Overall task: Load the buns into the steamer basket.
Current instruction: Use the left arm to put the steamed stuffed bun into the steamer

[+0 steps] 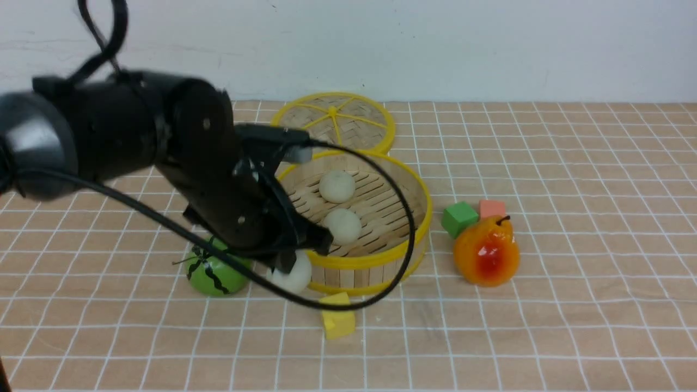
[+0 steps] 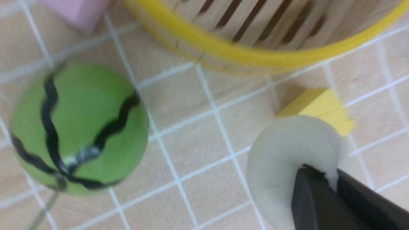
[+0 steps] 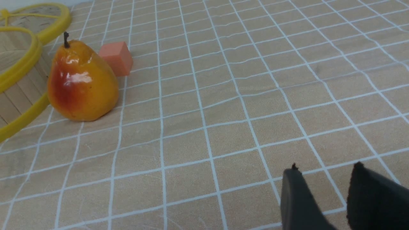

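On my front feed the steamer basket point(image 1: 364, 270) stands uncovered about mid-desk, a little left of centre and closer to the far edge than the near one. Two buns lie on its slatted floor, apart from each other: one bun point(image 1: 336, 185) towards the far wall, the other bun point(image 1: 343, 226) towards the near wall. Nothing else is in it.

The third bun point(image 1: 294, 277) is outside the basket, held in the air clear of its near-left wall, on the side facing the near edge. My left gripper point(image 1: 286, 262) is closed onto it from above. On the left wrist feed the dark fingers point(image 2: 311, 198) bite into the soft bun point(image 2: 281, 159), which bulges between them. It hangs above the desk point(image 1: 572, 283).

The flat woven lid point(image 1: 333, 120) lies behind the basket towards the far edge, touching or nearly touching its rim. A green watermelon toy point(image 1: 215, 275) sits just left of the held bun, and a yellow cube point(image 1: 337, 317) just nearer the near edge. A pink block point(image 2: 76, 12) shows on the left wrist feed beside the basket. Right of the basket are a pear point(image 1: 486, 251), a green cube point(image 1: 459, 218) and a salmon cube point(image 1: 493, 208), clustered together.

My right gripper point(image 3: 322, 182) hangs over bare cloth towards the right edge, parted by a small gap and holding nothing.
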